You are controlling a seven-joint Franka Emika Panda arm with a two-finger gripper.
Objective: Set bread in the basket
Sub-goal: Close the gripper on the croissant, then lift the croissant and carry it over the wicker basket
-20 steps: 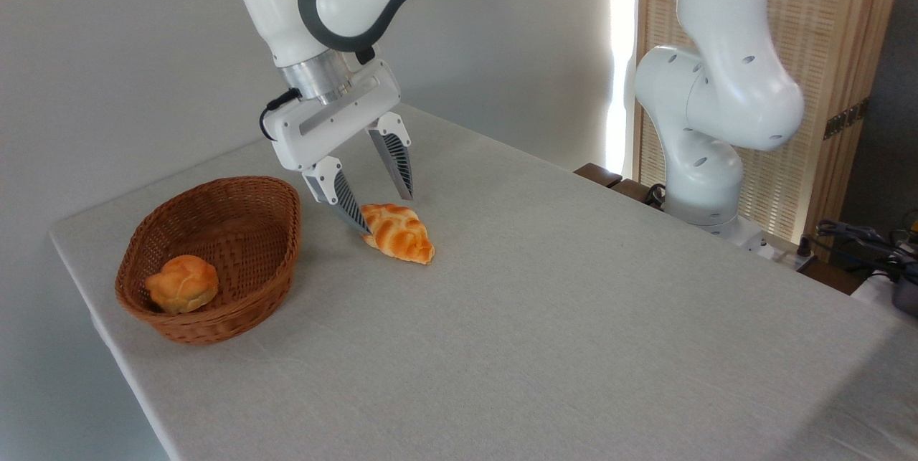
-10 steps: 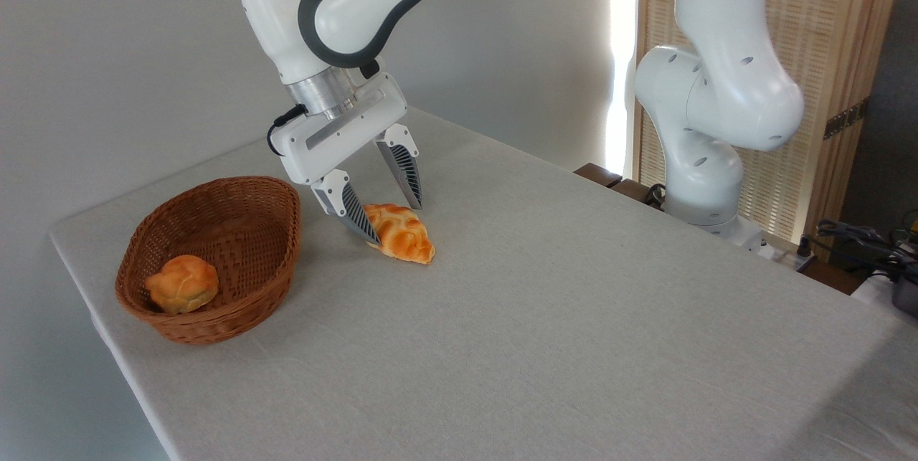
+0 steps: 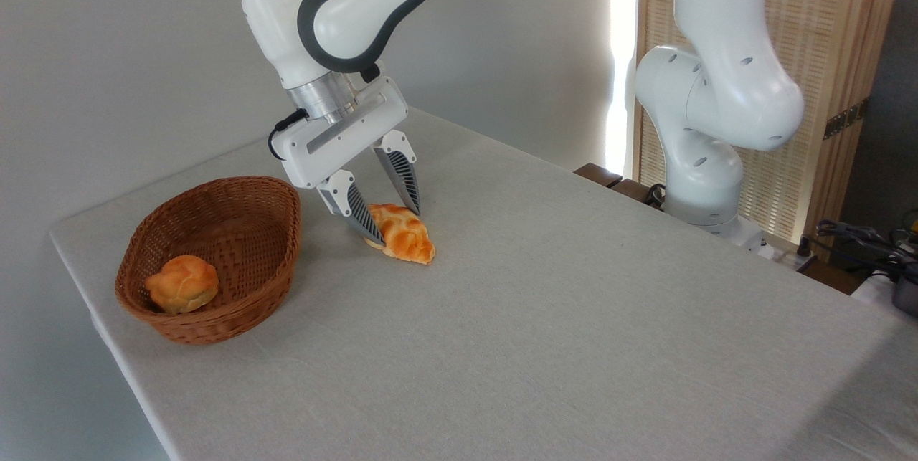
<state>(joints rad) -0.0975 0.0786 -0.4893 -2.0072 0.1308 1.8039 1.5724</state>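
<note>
Braided golden-orange bread lies on the table, the end effector spread astride it.

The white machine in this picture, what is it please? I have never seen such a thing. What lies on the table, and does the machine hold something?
It is a robot arm, standing at the right edge of the table. One fixed camera looks down at the table from the side. At the arm's end is a claw with two ribbed dark fingers, which serves as its hand.

On the grey cloth lies a braided golden bread. The claw is open and lowered around the bread's left end, one finger on each side, but it has not closed, so nothing is held. The bread rests on the table.

To the left stands a brown woven basket. Inside it lies a smaller round bun.
</note>
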